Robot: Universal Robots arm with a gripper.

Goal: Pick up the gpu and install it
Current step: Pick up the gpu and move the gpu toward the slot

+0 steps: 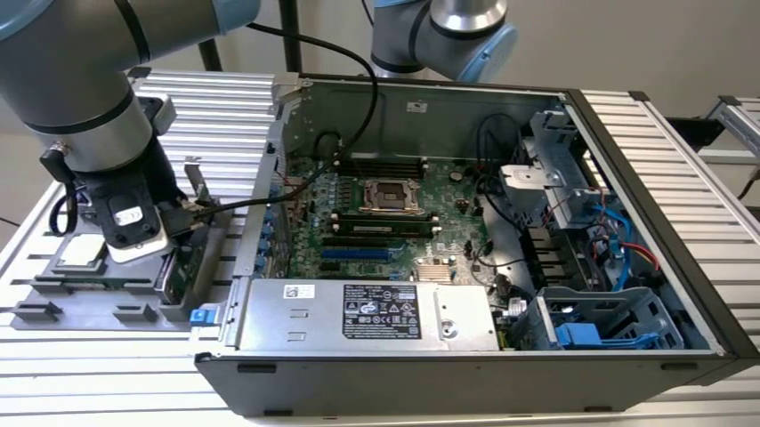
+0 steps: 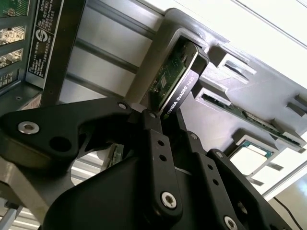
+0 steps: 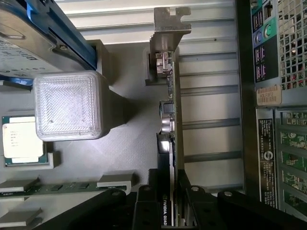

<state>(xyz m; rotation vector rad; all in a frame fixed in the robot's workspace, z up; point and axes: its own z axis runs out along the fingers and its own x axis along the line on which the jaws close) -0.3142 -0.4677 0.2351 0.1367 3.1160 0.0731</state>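
The gpu (image 1: 176,265) stands on edge in a slot of the grey parts tray (image 1: 71,298), at the exterior view's left, outside the computer case. Its silver end bracket (image 3: 169,24) points away from my wrist, and its green board and black shroud (image 2: 175,79) show in both wrist views. My gripper (image 1: 166,242) is down over the card. The black fingers (image 3: 149,208) press on both faces of the gpu (image 3: 170,124), so the gripper (image 3: 169,211) (image 2: 165,132) is shut on it. The card still sits in the tray slot.
The open computer case (image 1: 618,178) lies to the exterior view's right, with the motherboard (image 1: 380,213), blue slots (image 1: 356,253) and power supply (image 1: 368,311) inside. The tray also holds a square CPU chip (image 3: 21,140), memory sticks (image 3: 62,188) and a blue-framed hard drive (image 3: 29,43). A second arm (image 1: 440,36) stands behind the case.
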